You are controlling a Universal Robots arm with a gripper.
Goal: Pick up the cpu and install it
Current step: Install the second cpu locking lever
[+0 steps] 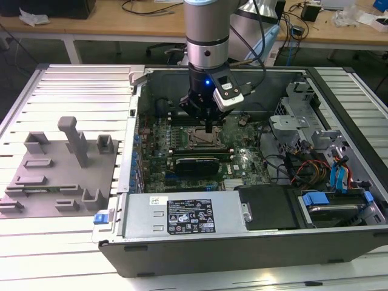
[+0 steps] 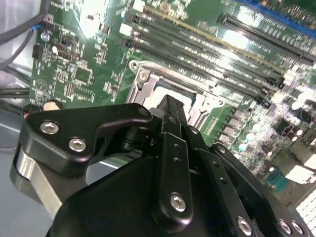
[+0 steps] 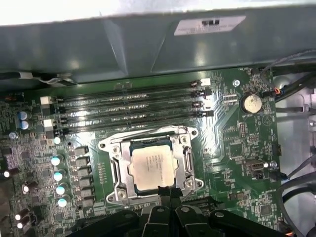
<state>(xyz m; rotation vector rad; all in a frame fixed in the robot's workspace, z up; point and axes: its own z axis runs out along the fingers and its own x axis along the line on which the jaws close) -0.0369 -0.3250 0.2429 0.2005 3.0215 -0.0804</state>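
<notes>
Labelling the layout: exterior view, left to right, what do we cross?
Grey tray with blocks and posts → blue latch → cpu in its socket, with the pincer right above it → blue drive caddy.

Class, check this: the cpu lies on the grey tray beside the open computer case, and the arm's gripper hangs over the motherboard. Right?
One error. The cpu is not on the grey tray; the first wrist view shows it sitting in the metal-framed socket on the motherboard. The gripper does hang over the motherboard, inside the open computer case.

exterior view looks down high; both wrist views close over motherboard [image 3: 237, 148].
</notes>
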